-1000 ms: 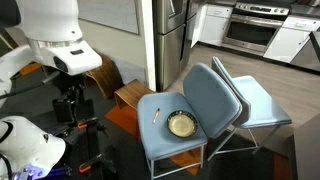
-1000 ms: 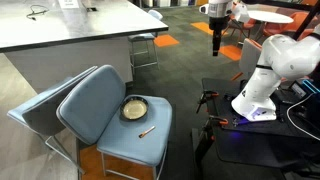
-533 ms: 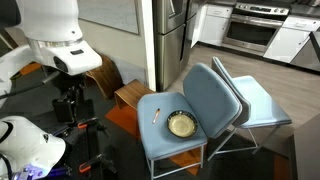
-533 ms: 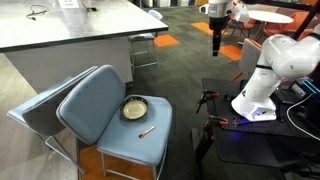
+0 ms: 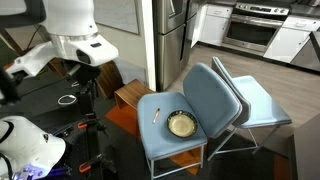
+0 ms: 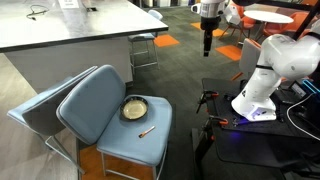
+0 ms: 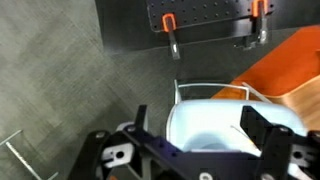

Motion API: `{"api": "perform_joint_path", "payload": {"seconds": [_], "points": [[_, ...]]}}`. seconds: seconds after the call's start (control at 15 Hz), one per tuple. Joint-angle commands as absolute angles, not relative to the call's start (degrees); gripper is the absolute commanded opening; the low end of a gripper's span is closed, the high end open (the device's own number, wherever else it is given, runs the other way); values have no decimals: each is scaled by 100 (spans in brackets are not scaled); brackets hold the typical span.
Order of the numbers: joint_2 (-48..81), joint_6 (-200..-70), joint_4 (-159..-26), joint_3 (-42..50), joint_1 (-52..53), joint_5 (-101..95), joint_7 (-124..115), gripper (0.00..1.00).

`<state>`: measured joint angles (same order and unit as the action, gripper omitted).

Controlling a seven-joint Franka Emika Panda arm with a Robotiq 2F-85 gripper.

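Observation:
My gripper (image 5: pixel 86 88) (image 6: pixel 207 42) hangs open in the air with nothing between its fingers, well away from the blue chair (image 5: pixel 203 98) (image 6: pixel 93 108). On the chair seat lie a round tan dish (image 5: pixel 181 124) (image 6: pixel 133 108) and a thin pen (image 5: pixel 155 114) (image 6: pixel 147 131). In the wrist view the gripper (image 7: pixel 198 116) points down, its dark fingers (image 7: pixel 139 122) spread wide. Far below them shows a pale blue seat-like surface (image 7: pixel 205 125) with a thin metal frame.
A second chair (image 5: pixel 258 102) stands behind the first. The white robot base (image 6: pixel 256 96) sits on a black platform with red clamps (image 7: pixel 168 22). A wooden stool (image 5: pixel 131 94), orange carpet (image 7: pixel 290 60), a counter (image 6: pixel 70 25) and a kitchen oven (image 5: pixel 252 30) surround the area.
The arm has swung: in the exterior views the gripper has shifted sideways toward the chair side. Its fingers stay spread. The dish and pen have not moved.

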<state>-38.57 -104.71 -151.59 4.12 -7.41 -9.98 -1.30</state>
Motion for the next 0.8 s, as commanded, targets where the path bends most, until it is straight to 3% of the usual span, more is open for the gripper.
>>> {"api": "perform_joint_path", "payload": {"seconds": [0.0,0.73], "points": [[-2597,-10871,-14414,514,-582,-881,13,100],[1940,-12530,-11410,421,-684,863,935,100]]}}
